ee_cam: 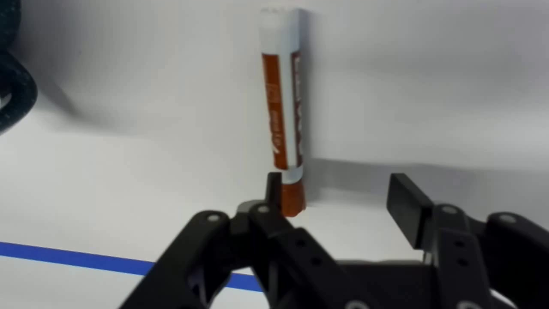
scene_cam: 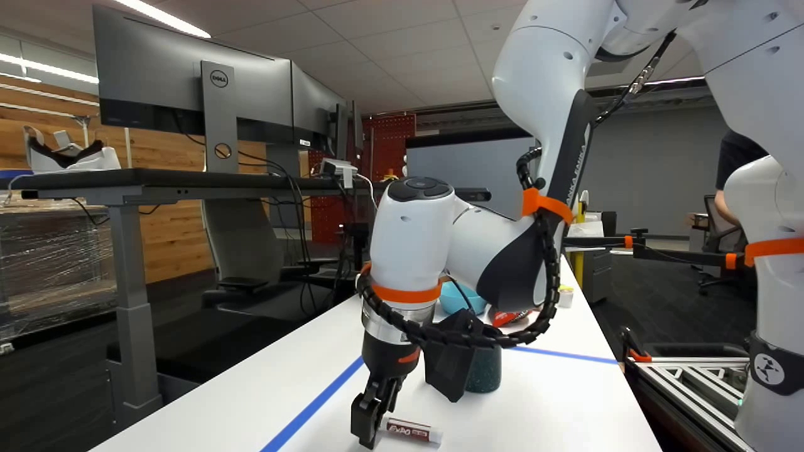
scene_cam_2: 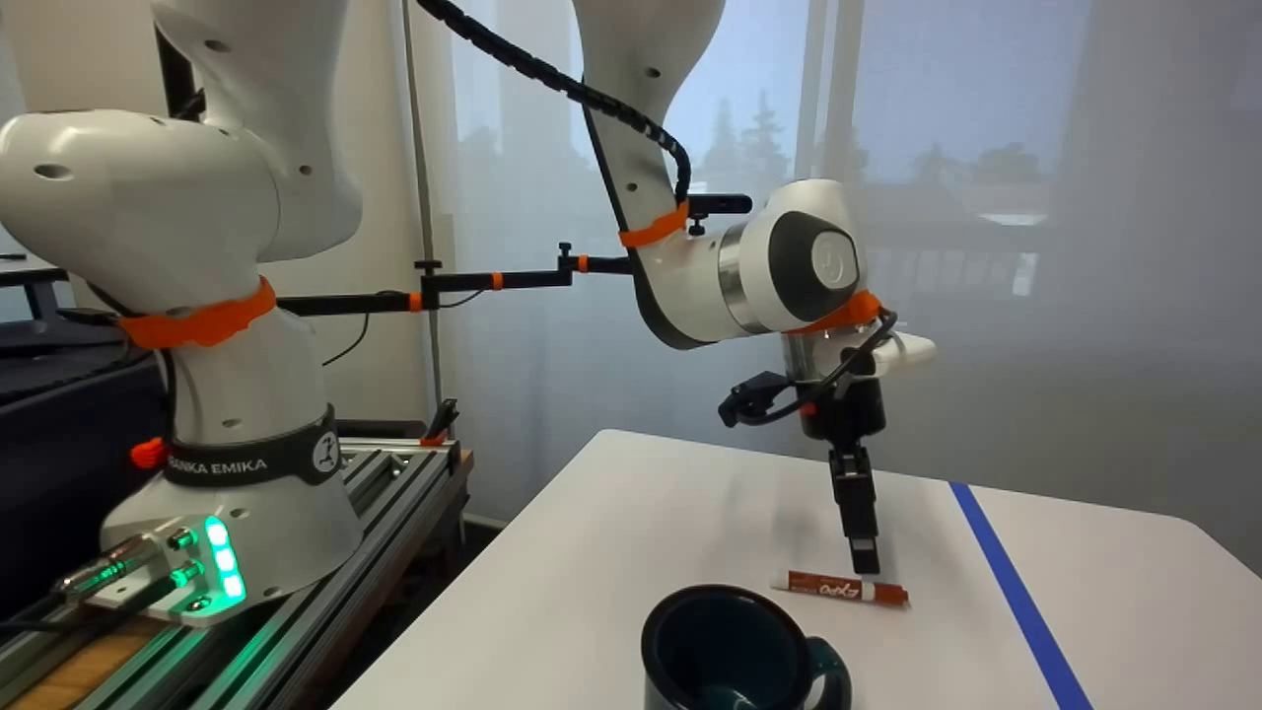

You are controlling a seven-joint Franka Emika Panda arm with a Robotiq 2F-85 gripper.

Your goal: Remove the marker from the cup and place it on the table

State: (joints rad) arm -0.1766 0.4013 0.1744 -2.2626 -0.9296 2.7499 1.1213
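Brown marker (ee_cam: 284,111), seemingly below claw (ee_cam: 338,195)

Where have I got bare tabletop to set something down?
Bare: beyond the blue tape from the marker, and off its white end toward the robot base. Crowded: at its cap, near the end effector, and by the mug.

You're in an office-style robotics lab. In an exterior view you have a grey Dell monitor (scene_cam: 157,81) on a black-topped, grey-legged desk (scene_cam: 169,181) at left, with a grey-backed office chair (scene_cam: 242,242), and a red perforated panel (scene_cam: 396,133) far off. On the right, your white robot arm (scene_cam: 543,81) rises from a silvery metal frame (scene_cam: 697,365) beside a long, blue-taped white tabletop (scene_cam: 553,402).
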